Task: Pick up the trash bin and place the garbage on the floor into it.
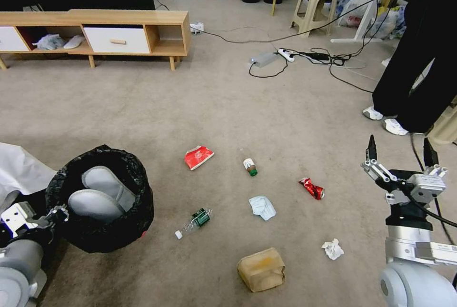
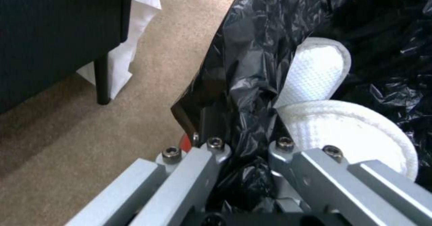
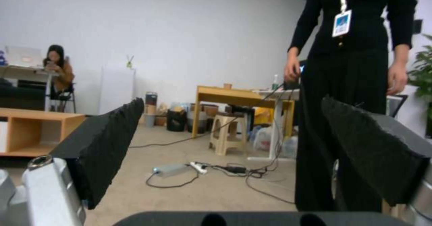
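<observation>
While left gripper (image 2: 243, 151) pinches trash bin (image 1: 102, 202) rim, right gripper (image 1: 401, 154) gapes over floor (image 1: 285, 116).

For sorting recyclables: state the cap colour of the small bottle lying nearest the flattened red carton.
Green, clearest in the head view: small brown-bodied bottle beside the flattened red carton.

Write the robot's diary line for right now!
left pincer: shut on black-bagged round trash bin | right pincer: open, raised | red crushed can: on carpet
</observation>
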Robot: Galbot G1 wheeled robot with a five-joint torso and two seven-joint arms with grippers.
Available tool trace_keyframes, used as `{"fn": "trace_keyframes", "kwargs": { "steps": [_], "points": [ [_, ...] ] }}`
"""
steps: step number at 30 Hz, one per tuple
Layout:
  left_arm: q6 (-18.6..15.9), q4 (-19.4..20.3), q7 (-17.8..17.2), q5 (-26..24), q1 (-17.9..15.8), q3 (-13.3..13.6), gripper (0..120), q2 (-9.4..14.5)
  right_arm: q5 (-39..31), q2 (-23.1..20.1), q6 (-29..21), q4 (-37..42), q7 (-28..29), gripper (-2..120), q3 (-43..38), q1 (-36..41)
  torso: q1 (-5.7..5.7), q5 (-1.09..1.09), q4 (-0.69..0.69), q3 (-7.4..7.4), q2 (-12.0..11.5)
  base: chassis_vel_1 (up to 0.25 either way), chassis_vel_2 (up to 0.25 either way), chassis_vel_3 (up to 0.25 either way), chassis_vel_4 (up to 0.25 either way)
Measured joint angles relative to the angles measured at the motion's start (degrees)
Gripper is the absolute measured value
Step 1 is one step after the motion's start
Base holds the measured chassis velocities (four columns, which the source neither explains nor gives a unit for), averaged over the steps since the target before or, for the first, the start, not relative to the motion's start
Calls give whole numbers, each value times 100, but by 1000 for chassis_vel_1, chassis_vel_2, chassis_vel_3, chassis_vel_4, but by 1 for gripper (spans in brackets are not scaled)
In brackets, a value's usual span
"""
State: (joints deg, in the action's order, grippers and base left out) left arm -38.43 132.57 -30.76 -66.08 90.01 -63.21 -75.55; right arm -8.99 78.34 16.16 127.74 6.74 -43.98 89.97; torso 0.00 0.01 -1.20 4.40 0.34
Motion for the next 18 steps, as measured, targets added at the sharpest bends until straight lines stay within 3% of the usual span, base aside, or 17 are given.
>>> {"fn": "trace_keyframes", "kwargs": {
  "steps": [5, 10, 11, 13, 15, 18],
  "points": [
    [0, 21, -2, 21, -3, 11, 3, -21, 1, -229, -194, -61, 72, 100, 348, 69, 0, -1, 1, 0, 0, 0, 0, 0, 0],
    [0, 49, -2, 42, 10, 16, 3, -44, -64, -655, -635, -77, -222, 100, 500, 85, 0, -1, 2, 0, 0, 0, 0, 0, 0],
    [-1, 57, -2, 48, 25, 13, 3, -53, -244, -963, -1001, -27, -364, 100, 554, 93, 0, 1, 0, 0, 0, 0, 0, 0, 0],
    [-1, 59, -3, 50, 28, 11, 3, -56, -302, -1057, -1095, -13, -395, 100, 566, 94, 0, 0, 2, 0, 0, 0, 0, 0, 0],
    [-1, 88, -3, 82, 43, 8, 3, -95, -536, -1890, -1776, 24, -865, 100, 649, 82, 0, 0, 2, 0, 0, 0, 0, 0, 0],
    [-2, 125, -3, 106, 43, 26, 3, -127, -540, -2222, -2008, -22, -1240, 100, 693, 35, 0, -1, 2, 0, 0, 0, 0, 0, 0]
  ]
}}
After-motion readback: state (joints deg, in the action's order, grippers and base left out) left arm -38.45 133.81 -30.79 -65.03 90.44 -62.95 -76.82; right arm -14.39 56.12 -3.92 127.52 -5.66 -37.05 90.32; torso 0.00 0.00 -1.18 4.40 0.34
